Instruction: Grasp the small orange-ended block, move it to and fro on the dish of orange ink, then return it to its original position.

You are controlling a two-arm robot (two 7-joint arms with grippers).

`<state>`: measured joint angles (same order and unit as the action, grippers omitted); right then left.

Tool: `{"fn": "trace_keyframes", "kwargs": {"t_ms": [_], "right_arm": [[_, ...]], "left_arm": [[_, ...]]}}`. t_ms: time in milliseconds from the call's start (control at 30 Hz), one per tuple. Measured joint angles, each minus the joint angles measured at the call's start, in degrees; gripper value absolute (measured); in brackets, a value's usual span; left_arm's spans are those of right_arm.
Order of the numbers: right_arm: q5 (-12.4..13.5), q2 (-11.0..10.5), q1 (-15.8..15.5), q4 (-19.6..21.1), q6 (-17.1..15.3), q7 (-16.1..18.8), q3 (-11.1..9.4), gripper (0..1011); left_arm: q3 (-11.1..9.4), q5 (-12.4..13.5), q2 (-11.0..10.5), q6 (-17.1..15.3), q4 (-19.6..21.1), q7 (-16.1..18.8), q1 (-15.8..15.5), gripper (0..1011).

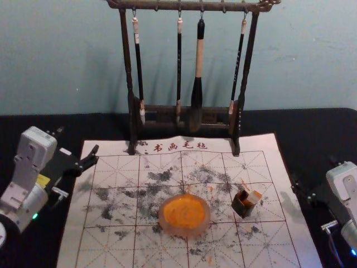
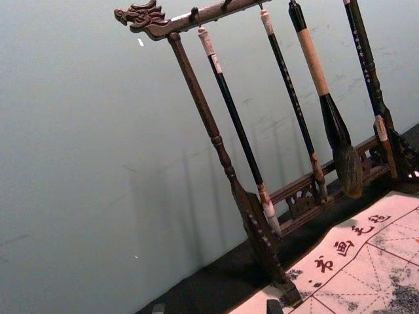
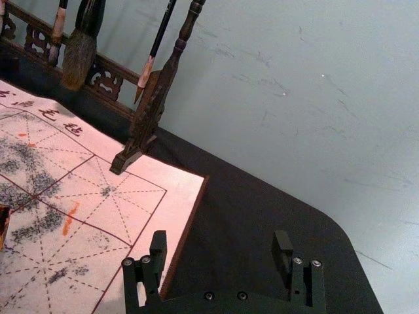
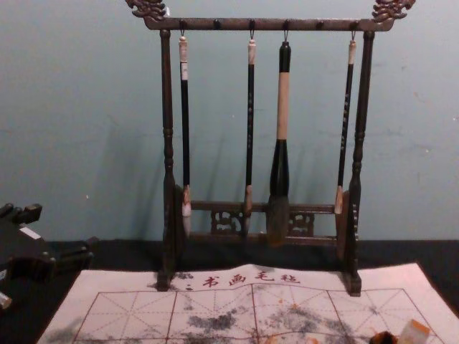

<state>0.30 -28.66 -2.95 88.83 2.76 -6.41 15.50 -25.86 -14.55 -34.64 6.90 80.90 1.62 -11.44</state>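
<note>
Head view puts the small orange-ended block (image 1: 254, 197) to the right of the dish of orange ink (image 1: 184, 215) and a little beyond it, tilted against a dark square holder (image 1: 243, 207); whether its foot sits inside that holder or just beside it is hard to make out from here. The right gripper (image 3: 220, 235) waits well to the right of the dish, past the edge of the mat (image 3: 180, 186), its two fingers spread wide with nothing between them. The left gripper (image 2: 216, 307) is parked to the left of the dish and farther back, its fingers apart and empty. The step in hand looks to be the right arm's approach to the block, with the grasp and the inking both undone. To do it well, bring the open fingers in above the block from the side away from the dish, turn them to match its lean, and close gently on the pale upper part, so the holder isn't pinched or dragged. Lift along the tilt until it comes free before crossing to the dish. Note the resting angle first: the return spot, to the right of the dish, calls for the same lean.
</note>
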Motion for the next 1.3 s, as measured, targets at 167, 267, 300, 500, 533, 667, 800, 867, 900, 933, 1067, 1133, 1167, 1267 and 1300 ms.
{"fn": "trace_keyframes", "kwargs": {"t_ms": [167, 267, 300, 500, 533, 667, 800, 867, 900, 933, 1067, 1133, 1167, 1267, 1300], "right_arm": [[0.0, 0.0, 0.0, 0.0, 0.0, 0.0, 0.0, 1000], [0.0, 0.0, 0.0, 0.0, 0.0, 0.0, 0.0, 1002], [0.0, 0.0, 0.0, 0.0, 0.0, 0.0, 0.0, 1002], [0.0, 0.0, 0.0, 0.0, 0.0, 0.0, 0.0, 1002], [0.0, 0.0, 0.0, 0.0, 0.0, 0.0, 0.0, 1002], [0.0, 0.0, 0.0, 0.0, 0.0, 0.0, 0.0, 1002], [0.0, 0.0, 0.0, 0.0, 0.0, 0.0, 0.0, 1002], [0.0, 0.0, 0.0, 0.0, 0.0, 0.0, 0.0, 1000], [0.0, 0.0, 0.0, 0.0, 0.0, 0.0, 0.0, 1002], [0.0, 0.0, 0.0, 0.0, 0.0, 0.0, 0.0, 1002], [0.0, 0.0, 0.0, 0.0, 0.0, 0.0, 0.0, 1002], [0.0, 0.0, 0.0, 0.0, 0.0, 0.0, 0.0, 1002], [0.0, 0.0, 0.0, 0.0, 0.0, 0.0, 0.0, 1000], [0.0, 0.0, 0.0, 0.0, 0.0, 0.0, 0.0, 1002], [0.0, 0.0, 0.0, 0.0, 0.0, 0.0, 0.0, 1002]], "left_arm": [[0.0, 0.0, 0.0, 0.0, 0.0, 0.0, 0.0, 1001], [0.0, 0.0, 0.0, 0.0, 0.0, 0.0, 0.0, 1001], [0.0, 0.0, 0.0, 0.0, 0.0, 0.0, 0.0, 1001], [0.0, 0.0, 0.0, 0.0, 0.0, 0.0, 0.0, 1001], [0.0, 0.0, 0.0, 0.0, 0.0, 0.0, 0.0, 1001], [0.0, 0.0, 0.0, 0.0, 0.0, 0.0, 0.0, 1002], [0.0, 0.0, 0.0, 0.0, 0.0, 0.0, 0.0, 1002], [0.0, 0.0, 0.0, 0.0, 0.0, 0.0, 0.0, 1001], [0.0, 0.0, 0.0, 0.0, 0.0, 0.0, 0.0, 1001], [0.0, 0.0, 0.0, 0.0, 0.0, 0.0, 0.0, 1001], [0.0, 0.0, 0.0, 0.0, 0.0, 0.0, 0.0, 1001], [0.0, 0.0, 0.0, 0.0, 0.0, 0.0, 0.0, 1001], [0.0, 0.0, 0.0, 0.0, 0.0, 0.0, 0.0, 1001], [0.0, 0.0, 0.0, 0.0, 0.0, 0.0, 0.0, 1001], [0.0, 0.0, 0.0, 0.0, 0.0, 0.0, 0.0, 1001]]}}
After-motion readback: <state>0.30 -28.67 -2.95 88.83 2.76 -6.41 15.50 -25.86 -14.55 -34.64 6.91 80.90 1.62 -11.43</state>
